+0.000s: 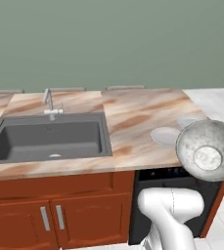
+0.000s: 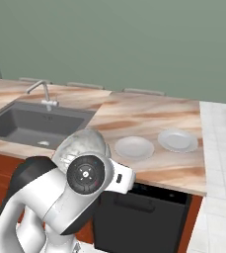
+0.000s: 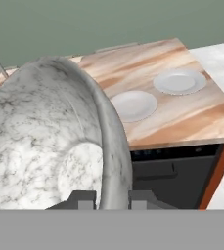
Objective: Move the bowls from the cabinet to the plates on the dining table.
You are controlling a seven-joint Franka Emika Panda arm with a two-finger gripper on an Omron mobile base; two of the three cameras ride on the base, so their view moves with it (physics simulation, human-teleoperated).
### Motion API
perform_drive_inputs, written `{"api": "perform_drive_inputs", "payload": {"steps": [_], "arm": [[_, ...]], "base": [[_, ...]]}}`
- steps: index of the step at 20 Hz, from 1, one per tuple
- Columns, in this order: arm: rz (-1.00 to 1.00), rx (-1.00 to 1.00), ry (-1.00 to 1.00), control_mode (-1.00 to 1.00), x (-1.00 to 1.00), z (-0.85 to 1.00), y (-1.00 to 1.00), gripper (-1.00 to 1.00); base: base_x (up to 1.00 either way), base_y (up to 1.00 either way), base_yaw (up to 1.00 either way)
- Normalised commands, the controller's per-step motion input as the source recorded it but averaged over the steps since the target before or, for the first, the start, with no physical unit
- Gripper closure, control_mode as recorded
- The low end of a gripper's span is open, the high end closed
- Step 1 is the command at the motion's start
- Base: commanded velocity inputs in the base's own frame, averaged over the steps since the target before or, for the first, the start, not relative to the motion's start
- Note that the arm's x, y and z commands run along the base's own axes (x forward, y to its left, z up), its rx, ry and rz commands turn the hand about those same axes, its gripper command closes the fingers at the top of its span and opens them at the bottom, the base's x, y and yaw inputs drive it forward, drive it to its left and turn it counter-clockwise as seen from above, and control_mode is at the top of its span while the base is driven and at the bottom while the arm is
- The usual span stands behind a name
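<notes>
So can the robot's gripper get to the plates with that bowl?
Probably yes. The gripper is shut on the rim of the grey bowl, and both plates lie bare on the table just ahead. Nothing stands between them.

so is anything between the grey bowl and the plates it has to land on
Nothing visible. The grey speckled bowl is held by its rim in the jaws, off the front edge of the dining table. The two plates, near and far, lie bare on open marble beyond it.
</notes>
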Motion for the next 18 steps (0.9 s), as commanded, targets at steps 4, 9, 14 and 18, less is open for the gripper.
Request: {"api": "perform_drive_inputs", "payload": {"steps": [4, 9, 14, 18], "arm": [[0.0, 0.0, 0.0, 1.0, 0.0, 0.0, 0.0, 1.0], [0.0, 0.0, 0.0, 1.0, 0.0, 0.0, 0.0, 1.0], [0.0, 0.0, 0.0, -1.0, 0.03, 0.0, 0.0, 1.0], [0.0, 0.0, 0.0, -1.0, 0.34, -0.08, 0.0, 1.0]], "base": [[0.68, 0.0, -0.01], [0.32, 0.0, 0.0], [0.0, 0.0, 0.0], [0.0, 0.0, 0.0]]}}
